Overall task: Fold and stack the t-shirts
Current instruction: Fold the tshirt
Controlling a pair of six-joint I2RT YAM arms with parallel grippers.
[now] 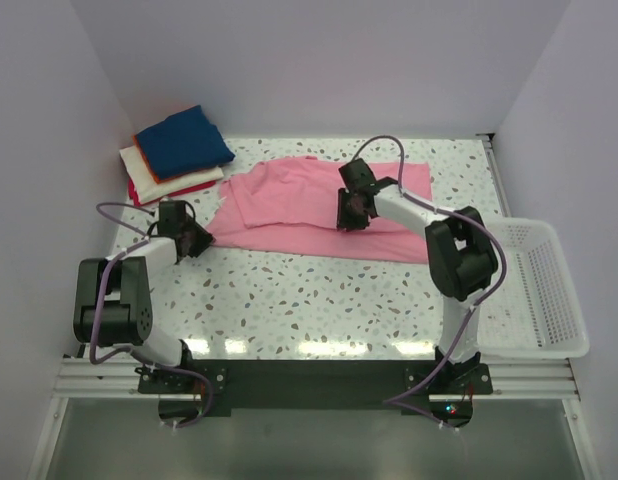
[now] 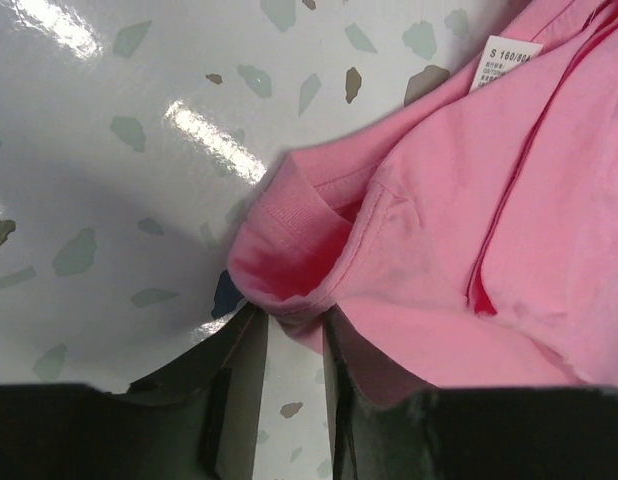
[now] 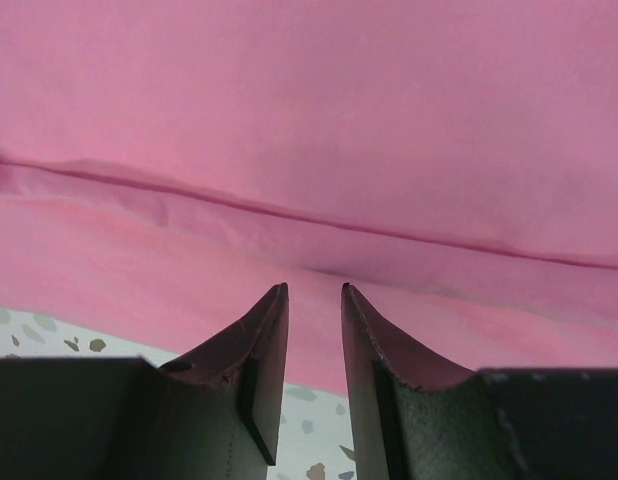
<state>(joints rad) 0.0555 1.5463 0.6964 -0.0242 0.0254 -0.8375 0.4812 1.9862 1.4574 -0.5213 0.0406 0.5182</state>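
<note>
A pink t-shirt (image 1: 289, 200) lies spread and creased across the back middle of the table. My left gripper (image 1: 199, 240) sits low at its left edge. In the left wrist view the ribbed collar fold (image 2: 289, 215) of the shirt (image 2: 459, 220) dips between the fingertips, and the left gripper (image 2: 292, 312) keeps a narrow gap. My right gripper (image 1: 351, 212) points down onto the shirt's middle. Its jaws (image 3: 314, 287) stand apart over flat pink cloth (image 3: 309, 120) just short of a long crease, with nothing between them. Folded t-shirts (image 1: 179, 150) are stacked at the back left, navy on top.
A white mesh basket (image 1: 549, 290) stands at the table's right edge beside the right arm. White walls close in the back and both sides. A white size label (image 2: 511, 60) shows inside the shirt's neck.
</note>
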